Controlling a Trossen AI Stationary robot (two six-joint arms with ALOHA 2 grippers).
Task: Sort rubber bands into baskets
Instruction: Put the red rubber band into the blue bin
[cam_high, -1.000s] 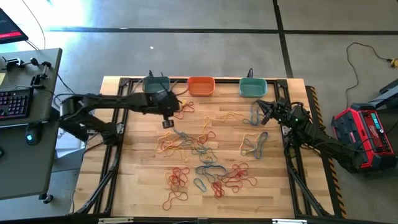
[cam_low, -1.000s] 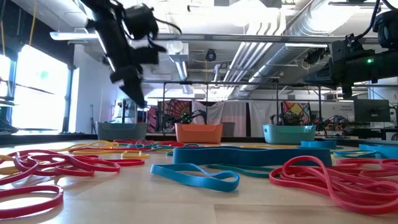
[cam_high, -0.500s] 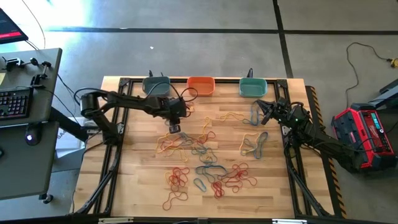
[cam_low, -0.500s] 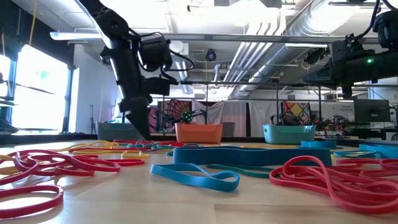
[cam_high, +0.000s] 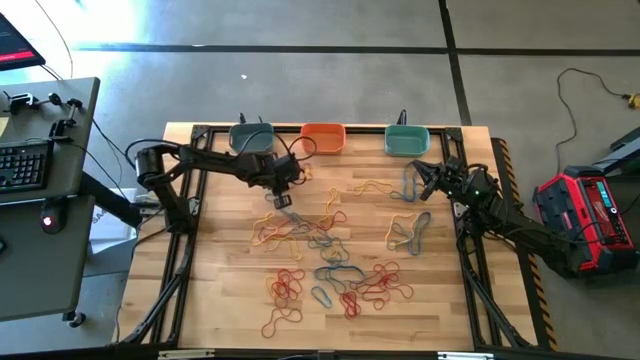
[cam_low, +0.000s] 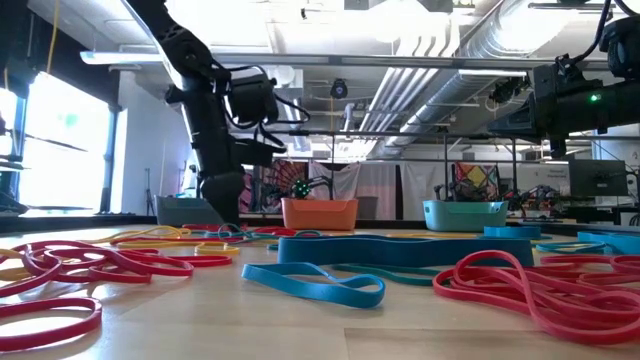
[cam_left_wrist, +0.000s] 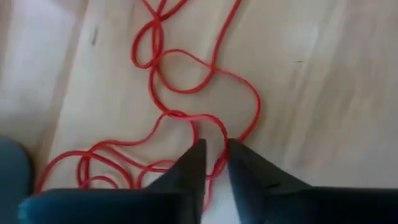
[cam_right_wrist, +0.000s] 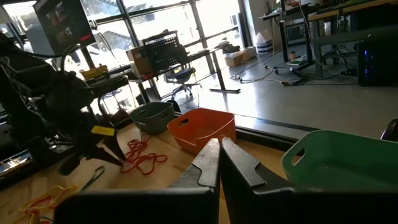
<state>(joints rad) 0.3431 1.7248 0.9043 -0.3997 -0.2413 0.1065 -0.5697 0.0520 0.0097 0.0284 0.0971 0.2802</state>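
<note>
Many red, yellow and blue rubber bands lie loose across the middle of the wooden table. At its far edge stand three baskets: grey-blue, orange and teal-green. My left gripper is down at the table, just near of the grey-blue basket, over a tangle of red bands. Its fingertips are nearly closed on a red strand. My right gripper is shut and empty, held level above the table's far right part, near the teal-green basket. My left gripper pinches one strand of the red rubber band tangle between its two fingertips. The fingers come from above, slanting steeply down. The rest of the tangle lies slack on the table around the fingertips.
Yellow and blue bands lie in front of my right arm, and more red ones lie toward the near edge. Black frame rails run along the table's sides. A desk with a keyboard stands left, and a red device sits on the floor right.
My left gripper has come down just near of the grey-blue basket to the table surface, shifting a little toward the near and right edges, and now stands on the red tangle. The bands have not visibly moved.
</note>
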